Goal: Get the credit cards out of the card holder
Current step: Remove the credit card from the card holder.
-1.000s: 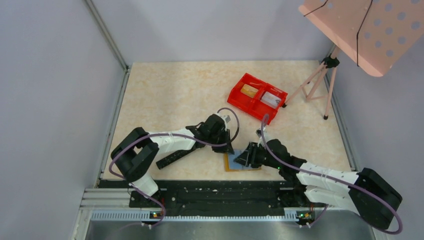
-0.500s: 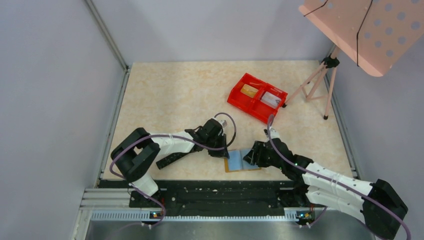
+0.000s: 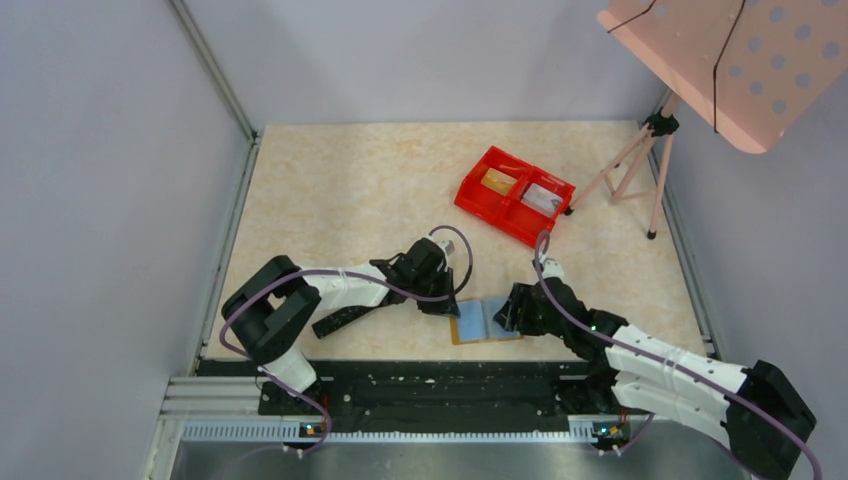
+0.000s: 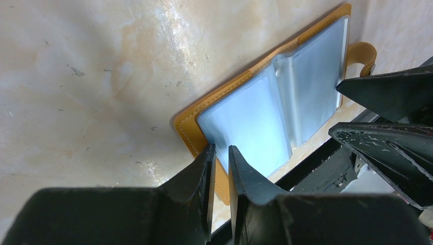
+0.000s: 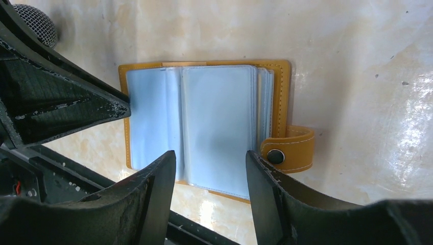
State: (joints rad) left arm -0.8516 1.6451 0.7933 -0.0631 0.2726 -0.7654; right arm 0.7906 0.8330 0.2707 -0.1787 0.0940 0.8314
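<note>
1. Open and flat on the desk point(image 3: 350, 190), close to its near edge and between the 2 arms: the card holder point(image 3: 483, 320), tan cover down, pale-blue sleeves point(image 5: 214, 117) facing up, snap tab point(image 5: 286, 150) sticking out to one side.
2. At the cover's left edge, the left tool point(image 4: 221, 150): almost closed, only a thin slit between the jaws, nothing clearly caught in it. Probably placed there to pin that side against sliding or folding back.
3. Above the top sleeve, the right tool point(image 5: 210, 153): spread wide, empty, 1 jaw on either side of the sleeve. Looks lined up to nip a sleeve edge or a card; touching or hovering, cannot tell.
4. Well apart, in the red tray point(image 3: 519, 189): 2 credit cards point(image 3: 497, 180), gold in 1 compartment, grey point(image 3: 541, 198) in the other.
5. No card plainly visible inside the sleeves. Risk to judge: thin, slick plastic, easy to drag the whole holder along if the pin slips.
</note>
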